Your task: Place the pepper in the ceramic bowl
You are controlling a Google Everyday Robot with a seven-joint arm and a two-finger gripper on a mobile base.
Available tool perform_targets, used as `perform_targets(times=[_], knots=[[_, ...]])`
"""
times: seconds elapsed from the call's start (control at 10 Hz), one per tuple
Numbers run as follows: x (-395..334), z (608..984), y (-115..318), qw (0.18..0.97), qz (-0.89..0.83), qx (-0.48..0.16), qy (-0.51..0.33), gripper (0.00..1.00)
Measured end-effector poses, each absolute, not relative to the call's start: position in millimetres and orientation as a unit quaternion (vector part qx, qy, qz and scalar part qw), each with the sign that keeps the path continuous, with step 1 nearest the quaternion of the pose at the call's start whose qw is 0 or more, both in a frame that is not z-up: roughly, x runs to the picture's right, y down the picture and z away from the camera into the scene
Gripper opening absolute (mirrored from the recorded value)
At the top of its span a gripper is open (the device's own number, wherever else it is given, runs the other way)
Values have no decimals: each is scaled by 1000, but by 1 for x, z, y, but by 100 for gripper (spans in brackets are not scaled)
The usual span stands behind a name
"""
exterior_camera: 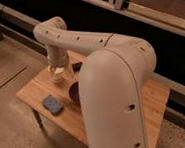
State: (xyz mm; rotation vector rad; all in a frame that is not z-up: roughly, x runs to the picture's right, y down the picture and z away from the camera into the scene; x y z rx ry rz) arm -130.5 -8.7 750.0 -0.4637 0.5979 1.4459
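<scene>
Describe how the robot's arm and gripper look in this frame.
The arm is a thick, smooth cream-white shell of rounded tubular segments, with small dark round holes dotted along it. No loose cables or printed markings show. It narrows to the wrist, where the gripper looks as pale as the arm; it hangs over the left part of the wooden table, beside the ceramic bowl.
</scene>
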Motion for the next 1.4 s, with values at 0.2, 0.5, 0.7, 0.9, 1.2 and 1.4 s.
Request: perform_targets(times=[0.2, 0.5, 0.7, 0.9, 1.2, 1.4], knots=[[-103, 749, -27, 676, 662, -189, 263, 65], [-55, 744, -36, 654, 690, -164, 263, 65], [-23, 740, -32, 640, 703, -152, 271, 65], [0, 738, -26, 624, 714, -140, 284, 65], [-4, 738, -26, 626, 713, -142, 282, 65], [-4, 739, -26, 634, 705, -143, 282, 65]])
